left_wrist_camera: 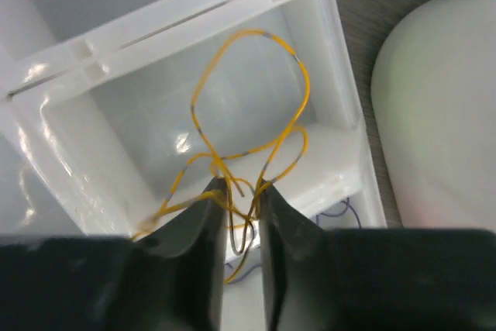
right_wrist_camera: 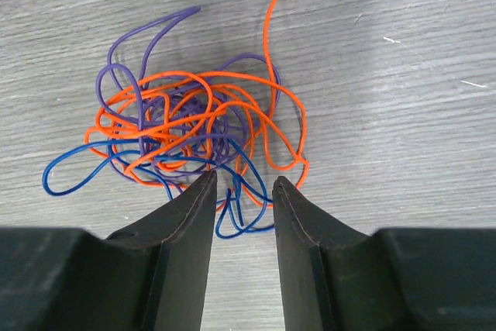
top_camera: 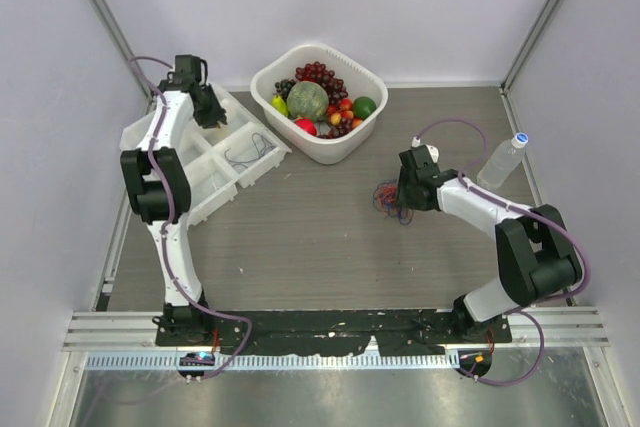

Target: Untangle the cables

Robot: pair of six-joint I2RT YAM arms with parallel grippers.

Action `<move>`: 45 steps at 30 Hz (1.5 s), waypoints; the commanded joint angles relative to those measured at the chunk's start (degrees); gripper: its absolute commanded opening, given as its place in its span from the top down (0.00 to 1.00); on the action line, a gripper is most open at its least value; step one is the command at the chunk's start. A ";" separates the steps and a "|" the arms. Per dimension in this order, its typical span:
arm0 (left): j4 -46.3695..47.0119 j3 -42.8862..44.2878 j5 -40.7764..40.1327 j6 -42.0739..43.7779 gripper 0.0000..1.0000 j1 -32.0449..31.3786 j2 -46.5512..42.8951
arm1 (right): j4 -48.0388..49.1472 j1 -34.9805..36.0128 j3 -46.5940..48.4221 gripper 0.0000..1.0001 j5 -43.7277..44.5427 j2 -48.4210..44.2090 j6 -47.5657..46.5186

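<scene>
**Right pincer (right_wrist_camera: 244, 180).** It hangs released and empty, jaws parted, over the desk (top_camera: 300, 247), on the near right side of the fruit basin (top_camera: 330, 154). Directly under it lies the remaining knot of cables (right_wrist_camera: 194, 133): orange, purple and blue strands looped through one another and lying flat on the desk.

- Risk: several strands cross between the fingertips. Closing here would probably catch more than one colour, and a lift would then tighten the knot rather than free a strand.
- Risk: the wires lie flush on the desk, so a shallow descent may miss them altogether.

**Left pincer (left_wrist_camera: 242, 185).** It sits over the divided tray (left_wrist_camera: 333, 75), just left of the basin. Its jaws stand narrowly apart and clamp nothing. The yellow cable (left_wrist_camera: 256, 32) is still looped at the fingertips, above the compartment, with strands passing through the gap.

- Risk: on withdrawal a loop may snag a fingertip and be dragged back out.
- Risk: a dark wire (top_camera: 240, 157) lies in the adjoining compartment, and spillover would re-tangle the two.
</scene>
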 commanded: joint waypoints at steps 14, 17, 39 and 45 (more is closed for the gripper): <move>-1.45 -10.53 7.39 1.71 0.38 -5.17 -14.89 | -2.69 -1.33 3.78 0.58 4.40 -2.86 -3.07; -1.36 -18.16 7.04 3.56 0.38 -10.27 -21.57 | -2.43 -2.20 5.88 0.58 4.14 -0.39 -5.00; 5.67 -38.58 24.00 12.00 0.39 -38.14 -25.47 | 2.67 13.53 10.11 0.58 -10.28 8.85 -4.84; 4.80 -36.48 27.78 14.63 0.34 -42.10 -22.13 | 2.05 12.65 8.89 0.58 -10.28 5.59 -2.38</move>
